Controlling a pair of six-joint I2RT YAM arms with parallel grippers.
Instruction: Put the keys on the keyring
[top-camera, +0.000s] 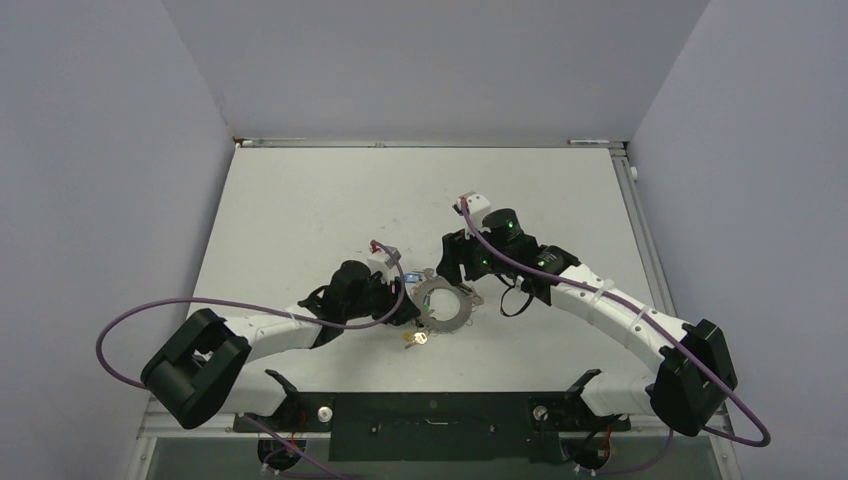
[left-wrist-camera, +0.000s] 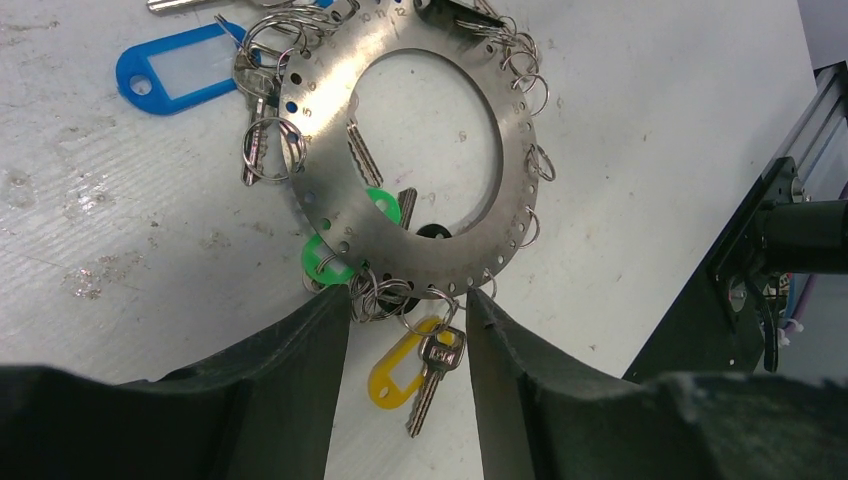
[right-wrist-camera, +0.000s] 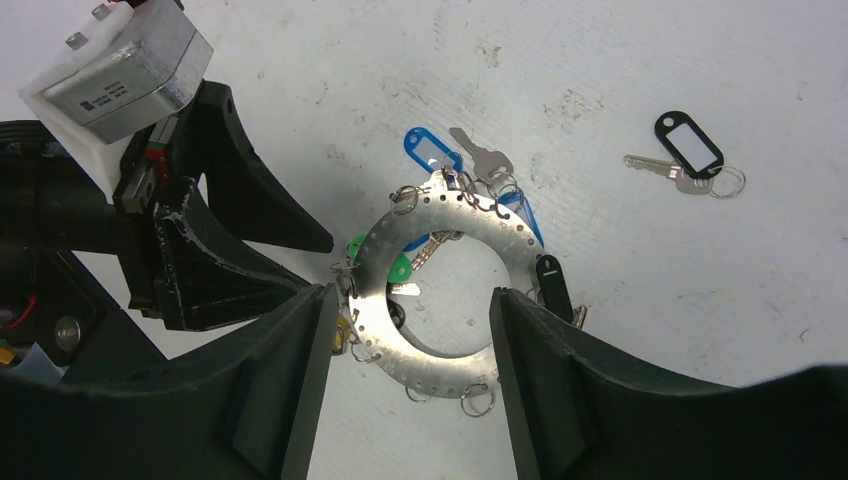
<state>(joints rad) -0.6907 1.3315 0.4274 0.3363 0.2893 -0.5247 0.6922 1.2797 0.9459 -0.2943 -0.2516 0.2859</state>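
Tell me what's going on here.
The keyring lies flat on the table with several tagged keys clipped around its rim. The left claw straddles its near edge beside a yellow-tagged key. The right claw hangs open over the ring. One black-tagged key lies loose, apart from the ring.

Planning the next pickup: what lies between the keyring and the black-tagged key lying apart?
Only bare table, seen in the right wrist view, separates keyring and black-tagged key.
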